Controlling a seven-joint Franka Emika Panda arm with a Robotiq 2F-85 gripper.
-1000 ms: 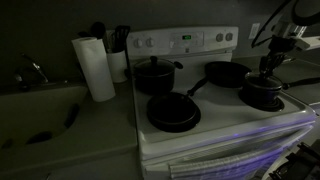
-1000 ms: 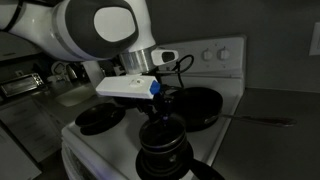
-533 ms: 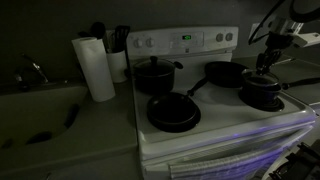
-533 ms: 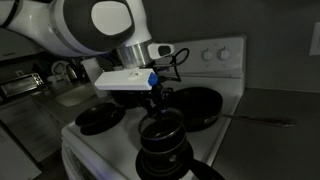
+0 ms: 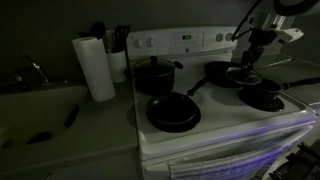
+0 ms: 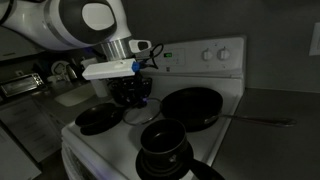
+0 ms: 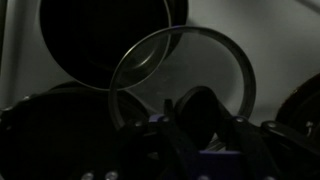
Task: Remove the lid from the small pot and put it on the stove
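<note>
My gripper (image 5: 244, 62) is shut on the dark knob of the lid (image 5: 243, 73) and holds it in the air over the middle of the white stove (image 5: 222, 126), next to the rear frying pan (image 5: 225, 72). In the wrist view the lid (image 7: 150, 60) shows as a see-through disc with a pale rim, its knob between my jaws (image 7: 200, 112). The small pot (image 5: 262, 97) stands uncovered on the front burner, apart from the gripper. It is also in the foreground of an exterior view (image 6: 163, 143), with my gripper (image 6: 134, 88) behind it.
A taller black pot (image 5: 155, 75) with its dark lid stands on a rear burner and a flat frying pan (image 5: 173, 112) on a front one. The raised control panel (image 5: 185, 40) runs along the back. A paper towel roll (image 5: 95, 68) and a sink counter (image 5: 40, 115) lie beside the stove.
My gripper has lifted the lid off the small pot and carried it away toward the middle of the stove. The small pot now stands open.
</note>
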